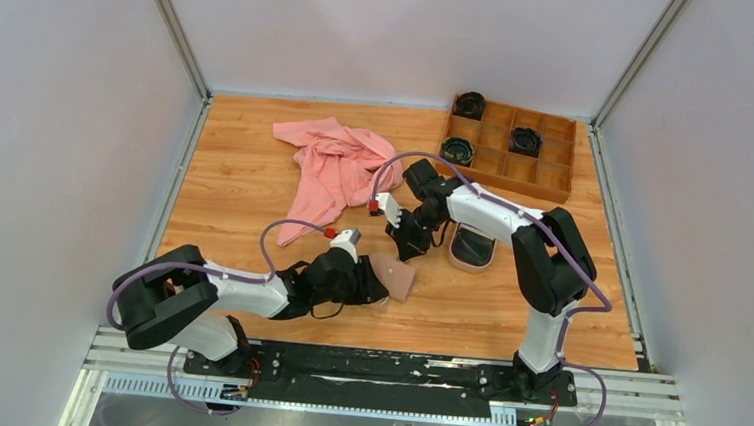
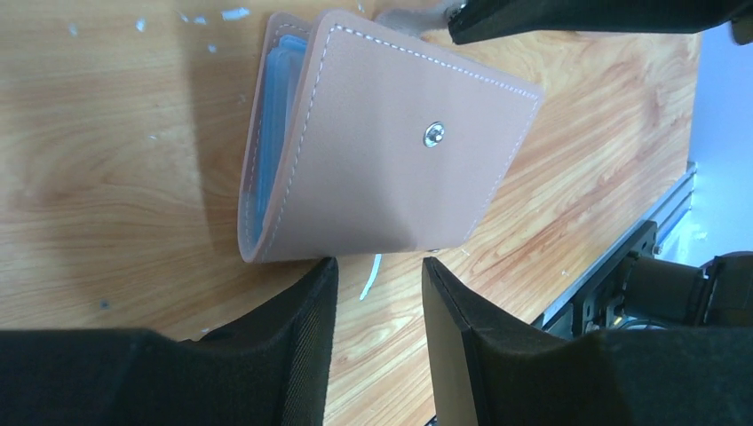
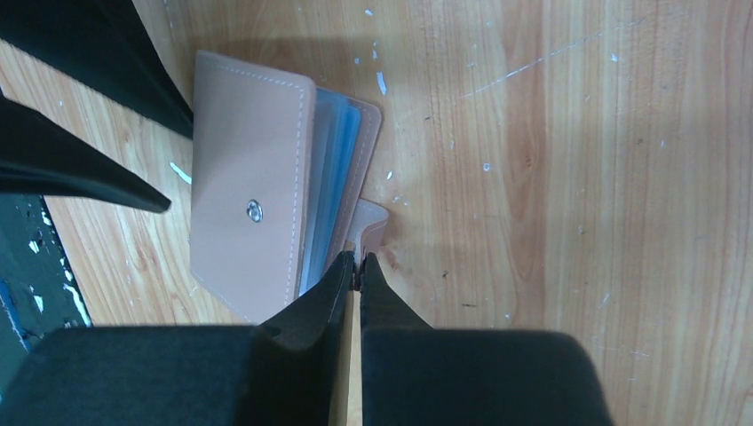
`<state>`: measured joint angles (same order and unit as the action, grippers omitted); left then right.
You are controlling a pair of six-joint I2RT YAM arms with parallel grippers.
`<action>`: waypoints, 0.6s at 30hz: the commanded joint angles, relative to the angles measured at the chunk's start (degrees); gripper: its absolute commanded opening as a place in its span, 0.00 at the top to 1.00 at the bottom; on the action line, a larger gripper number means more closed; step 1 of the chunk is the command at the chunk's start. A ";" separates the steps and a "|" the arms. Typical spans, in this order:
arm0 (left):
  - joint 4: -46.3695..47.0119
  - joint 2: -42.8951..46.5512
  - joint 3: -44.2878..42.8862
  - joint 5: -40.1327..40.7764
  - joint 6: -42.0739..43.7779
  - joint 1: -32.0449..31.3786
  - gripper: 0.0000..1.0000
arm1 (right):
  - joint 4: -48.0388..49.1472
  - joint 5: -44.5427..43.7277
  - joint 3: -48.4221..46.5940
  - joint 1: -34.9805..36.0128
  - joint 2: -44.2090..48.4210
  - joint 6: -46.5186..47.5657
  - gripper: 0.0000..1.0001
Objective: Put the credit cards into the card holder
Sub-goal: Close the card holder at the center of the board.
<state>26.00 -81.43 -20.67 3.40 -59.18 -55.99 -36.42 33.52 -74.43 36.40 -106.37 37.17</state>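
Half-folded card holder (image 3: 253, 222) lies on worktop (image 3: 577, 177) between both arms. Jaws of right gripper (image 3: 357, 260) pressed together, pinching holder's small tab beside the blue pockets. Jaws of left gripper (image 2: 379, 271) spread, holder's stitched edge just ahead.

Brightly and evenly lit from overhead in the top view, with only faint, soft shadows under the arms on the light-brown wooden surface (image 1: 255, 174). Sharp throughout there. Dimmer in both wrist views, with a broad soft shadow beside the flat tan-brown folding card holder (image 2: 382, 169). Dark and nearly featureless on the black left end effector (image 2: 380, 264) and black right end effector (image 3: 357, 259).
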 commanded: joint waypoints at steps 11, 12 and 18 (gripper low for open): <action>-2.19 19.45 5.54 -9.08 14.92 8.58 0.54 | 0.21 0.22 0.58 0.67 1.39 2.47 0.97; -2.48 19.41 4.98 -9.23 17.08 8.91 0.53 | 0.30 0.30 0.71 0.62 1.53 2.54 0.97; -2.49 19.50 4.08 -9.37 27.58 11.60 0.42 | 2.16 1.27 2.83 0.60 3.49 3.47 0.96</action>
<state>23.75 -62.52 -15.42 -4.86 -41.04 -46.28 -35.33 33.41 -73.76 36.40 -105.75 39.09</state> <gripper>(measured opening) 0.535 0.041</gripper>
